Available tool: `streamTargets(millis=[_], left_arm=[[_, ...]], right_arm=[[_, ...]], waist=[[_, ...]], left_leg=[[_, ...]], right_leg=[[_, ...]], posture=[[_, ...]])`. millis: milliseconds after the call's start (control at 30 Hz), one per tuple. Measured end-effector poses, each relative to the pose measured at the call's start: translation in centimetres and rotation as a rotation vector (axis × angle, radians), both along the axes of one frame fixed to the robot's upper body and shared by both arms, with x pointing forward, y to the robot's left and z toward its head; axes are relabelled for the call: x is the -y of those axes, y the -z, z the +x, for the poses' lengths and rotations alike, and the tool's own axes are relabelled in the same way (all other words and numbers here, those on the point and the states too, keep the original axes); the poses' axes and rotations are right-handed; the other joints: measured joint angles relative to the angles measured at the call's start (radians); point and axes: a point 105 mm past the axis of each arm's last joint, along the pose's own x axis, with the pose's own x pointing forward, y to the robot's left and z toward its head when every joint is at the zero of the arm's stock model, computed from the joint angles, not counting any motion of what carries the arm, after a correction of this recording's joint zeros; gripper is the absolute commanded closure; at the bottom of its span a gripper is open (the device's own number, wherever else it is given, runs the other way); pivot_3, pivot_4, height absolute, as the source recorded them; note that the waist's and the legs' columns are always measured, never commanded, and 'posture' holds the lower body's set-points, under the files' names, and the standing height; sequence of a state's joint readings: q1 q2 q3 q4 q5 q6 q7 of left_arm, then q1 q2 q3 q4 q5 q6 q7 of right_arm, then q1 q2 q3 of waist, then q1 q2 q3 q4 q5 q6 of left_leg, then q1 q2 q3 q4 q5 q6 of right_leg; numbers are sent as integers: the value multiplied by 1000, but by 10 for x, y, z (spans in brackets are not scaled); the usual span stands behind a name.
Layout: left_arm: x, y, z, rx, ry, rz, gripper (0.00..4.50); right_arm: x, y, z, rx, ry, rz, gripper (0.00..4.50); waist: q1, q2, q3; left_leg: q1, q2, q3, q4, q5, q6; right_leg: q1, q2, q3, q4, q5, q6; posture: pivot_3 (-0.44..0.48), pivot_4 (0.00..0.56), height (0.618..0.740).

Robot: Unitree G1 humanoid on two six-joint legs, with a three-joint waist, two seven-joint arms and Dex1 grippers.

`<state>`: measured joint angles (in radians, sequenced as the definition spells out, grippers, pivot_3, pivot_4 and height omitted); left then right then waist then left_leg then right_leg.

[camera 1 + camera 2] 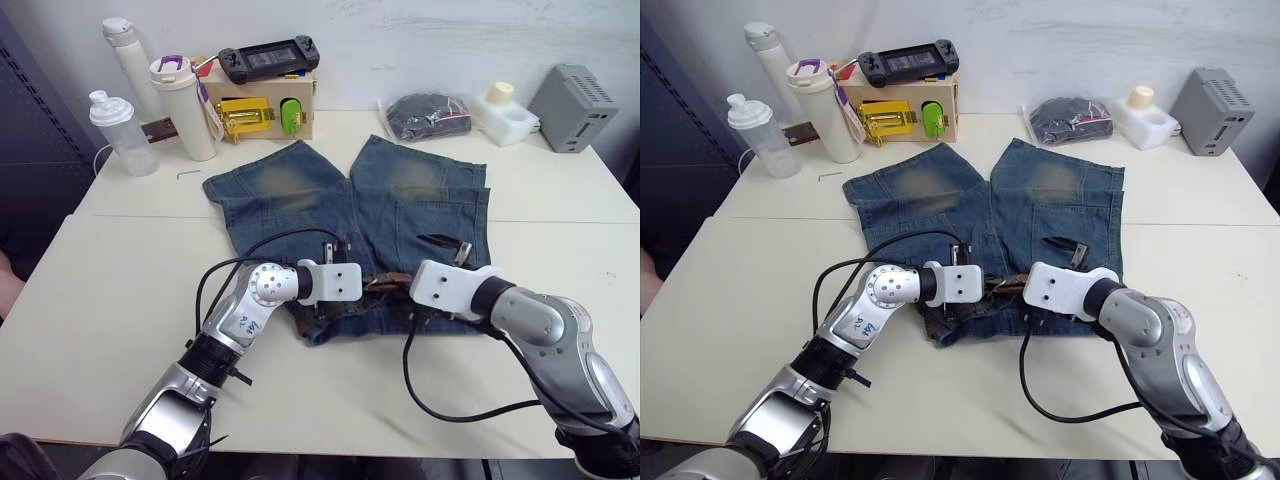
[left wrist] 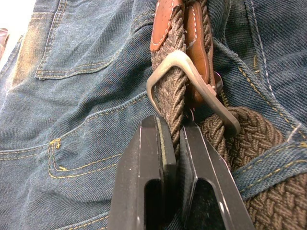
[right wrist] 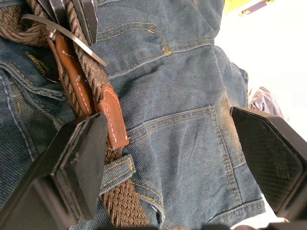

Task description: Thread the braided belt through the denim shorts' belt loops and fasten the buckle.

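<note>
**Buckle-fastening stage at the waistband**

Grippers meet over the near edge of the denim shorts, which lie flat on the table with legs pointing away. The left gripper has its fingers closed on the braided belt just short of the buckle, through whose frame the strap already passes. The right gripper stands wide apart and holds nothing, one finger beside the leather tip. Belt runs under a belt loop here. Judged step: fastening; next, the strap probably needs drawing tight and the prong seating. Farther off, a clear bag holds a dark bundle; bottles stand capped, contents unclear.
</note>
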<state>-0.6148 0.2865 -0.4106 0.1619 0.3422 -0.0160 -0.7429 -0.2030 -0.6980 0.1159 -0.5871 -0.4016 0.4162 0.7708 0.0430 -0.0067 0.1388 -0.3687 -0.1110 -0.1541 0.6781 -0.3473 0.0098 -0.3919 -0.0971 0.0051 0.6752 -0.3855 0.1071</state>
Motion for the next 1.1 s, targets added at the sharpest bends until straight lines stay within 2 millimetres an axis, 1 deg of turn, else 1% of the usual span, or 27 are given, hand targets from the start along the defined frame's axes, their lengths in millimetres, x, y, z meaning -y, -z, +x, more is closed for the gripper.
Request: streamTargets(millis=[133, 267, 433, 600, 667, 700, 900, 933, 967, 1100], left_arm=[[1, 0, -1, 0, 5, -3, 4500], [2, 0, -1, 0, 8, -6, 4500], [2, 0, -1, -1, 9, -7, 4500], [2, 0, -1, -1, 9, -6, 4500], [2, 0, -1, 0, 9, -6, 4500], [2, 0, -1, 0, 9, -6, 4500], [2, 0, -1, 0, 9, -6, 4500], [2, 0, -1, 0, 9, -6, 4500], [2, 0, -1, 1, 9, -5, 4500], [2, -1, -1, 14, 14, -8, 4500]], right_arm=[[4, 7, -4, -17, -1, -28, 73], [7, 9, -5, -20, 2, -40, 73], [7, 9, -3, 0, 8, -48, 73], [3, 12, -1, 13, 8, -53, 73], [1, 12, 0, 16, 7, -50, 593], [0, 14, -1, 13, 4, -51, 943], [-4, 27, -6, -32, -12, -58, 3741], [-3, 28, -6, -37, -10, -59, 4318], [-2, 29, -6, -42, -8, -60, 4454], [-2, 31, -7, -48, -8, -60, 4454]], waist=[[4, 0, 0], [7, 0, 0], [7, 0, 0], [7, 0, 0], [7, 0, 0], [7, 0, 0], [7, 0, 0], [7, 0, 0], [7, 0, 0], [7, 0, 0]], left_leg=[[0, 0, 0, 0, 0, 0], [0, 0, 0, 0, 0, 0], [0, 0, 1, 0, 0, 0], [0, 0, 1, 0, 0, 0], [0, 0, 1, 0, 0, 0], [0, 0, 0, 0, 0, 0], [0, 0, 0, 0, 0, 0], [0, 0, 0, 0, 0, 0], [0, 0, 1, 0, 0, 0], [0, 1, 1, 0, 0, 0]], right_leg=[[0, 0, 0, -1, 0, 0], [0, 0, 0, -1, 0, 0], [0, 0, 0, -1, 0, 0], [0, 0, 0, -1, 0, 0], [0, 1, 0, -1, 0, 0], [0, 0, 0, -1, 0, 0], [0, 0, 0, -2, 0, 0], [0, 1, 0, -2, 0, 0], [0, 1, 0, -2, 0, 0], [0, 1, 0, -2, 0, 0]], posture=[[0, 150, 733], [0, 150, 733], [0, 150, 733], [0, 150, 733], [0, 150, 733], [0, 150, 733], [0, 150, 733], [0, 150, 733], [0, 150, 733], [0, 150, 733]])
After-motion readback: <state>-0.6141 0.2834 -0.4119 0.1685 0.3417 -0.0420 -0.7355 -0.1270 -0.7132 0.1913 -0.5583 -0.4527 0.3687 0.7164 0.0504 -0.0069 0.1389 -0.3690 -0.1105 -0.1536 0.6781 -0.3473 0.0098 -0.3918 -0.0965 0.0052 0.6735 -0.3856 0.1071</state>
